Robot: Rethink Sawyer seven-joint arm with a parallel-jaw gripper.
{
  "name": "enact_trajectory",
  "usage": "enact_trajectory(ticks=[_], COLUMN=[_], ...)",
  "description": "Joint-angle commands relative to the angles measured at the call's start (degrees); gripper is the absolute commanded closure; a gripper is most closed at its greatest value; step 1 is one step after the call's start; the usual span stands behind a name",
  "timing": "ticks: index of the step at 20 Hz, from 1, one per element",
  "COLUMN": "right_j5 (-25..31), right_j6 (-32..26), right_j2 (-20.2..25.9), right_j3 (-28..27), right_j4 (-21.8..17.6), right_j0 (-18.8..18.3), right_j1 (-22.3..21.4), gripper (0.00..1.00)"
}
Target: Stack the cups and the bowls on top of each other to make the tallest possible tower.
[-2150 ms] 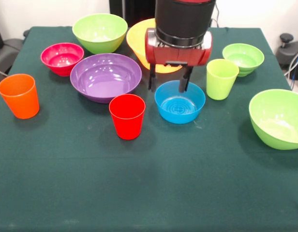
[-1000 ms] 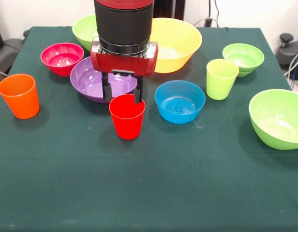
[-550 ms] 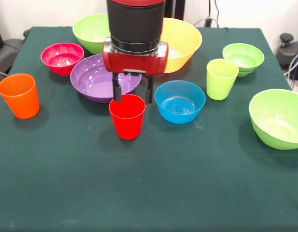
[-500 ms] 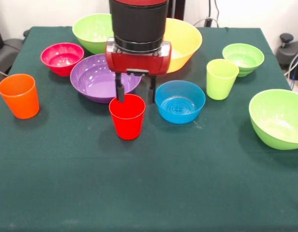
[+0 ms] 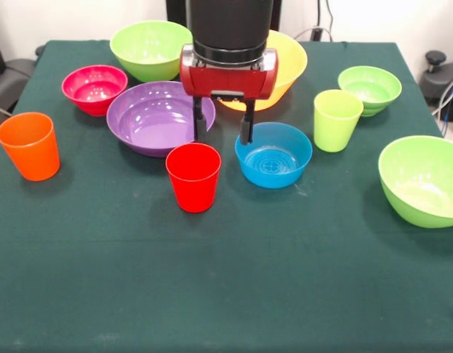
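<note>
Nothing is stacked yet: every cup and bowl is sitting apart, mouth up, on the tabletop (image 5: pixel 226 294), free to be picked. The gripper (image 5: pixel 223 132) is hanging with its fingers (image 5: pixel 200 126) spread wide and holding nothing. The red cup (image 5: pixel 193 176), near the tabletop's middle, is standing just below and slightly left of them; the blue bowl (image 5: pixel 273 154) is lying just right.

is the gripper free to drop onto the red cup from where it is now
Probably yes: the open gripper hangs just behind the red cup, whose mouth is uncovered; the purple bowl and blue bowl sit close beside it but apart.
</note>
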Motion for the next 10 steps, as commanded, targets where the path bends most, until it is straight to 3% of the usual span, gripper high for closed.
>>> enact_trajectory(ticks=[1, 10], right_j5=[-1.6, -2.23], right_j6=[3.61, 5.04], right_j2=[3.58, 2.82], right_j3=[6.33, 5.67], right_j4=[-1.4, -1.53], right_j0=[1.44, 2.93], right_j1=[-0.33, -0.16], gripper=[0.0, 0.0])
